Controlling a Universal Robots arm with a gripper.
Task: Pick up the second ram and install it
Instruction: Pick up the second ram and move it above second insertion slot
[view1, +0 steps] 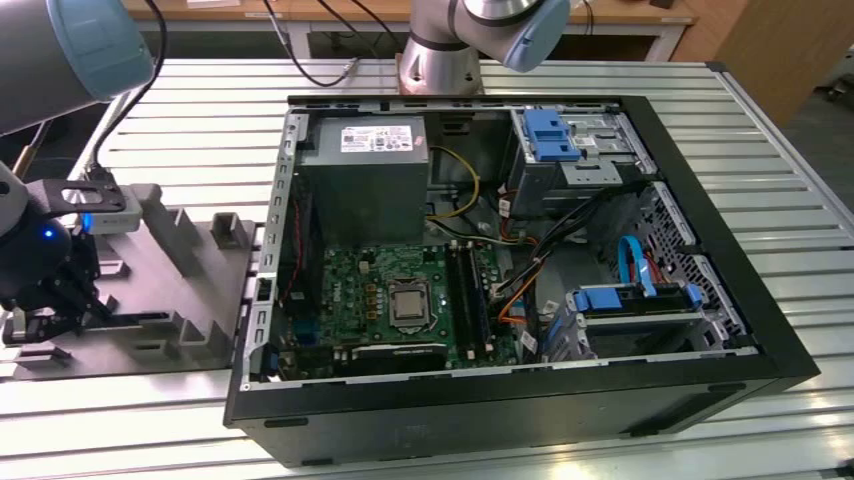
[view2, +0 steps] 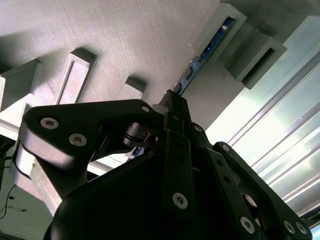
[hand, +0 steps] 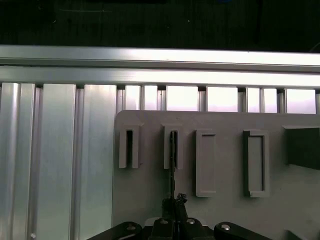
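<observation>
Robot arm at the parts holder, beside an open computer case.

The gripper stands low over the grey holder, on the exterior view's left and well apart from the green board in the case.

In the first wrist view the second ram shows edge-on as a thin dark strip. It stands upright in one of the holder's narrow pockets, the second in the row of four counted from the plate's outer edge by the slats. The near end of the strip runs down between the fingers of the gripper, which are drawn close together and pinch it from both sides.

In the second wrist view the same strip appears blue, lying along its pocket in the holder. It emerges directly from the tip of the gripper. The strip is still seated in its pocket.

The holder lies flat on a table of aluminium slats, just beside the case. In the case, two long black slots run side by side on the board, just beside the square processor socket. A grey power unit sits above them.
</observation>
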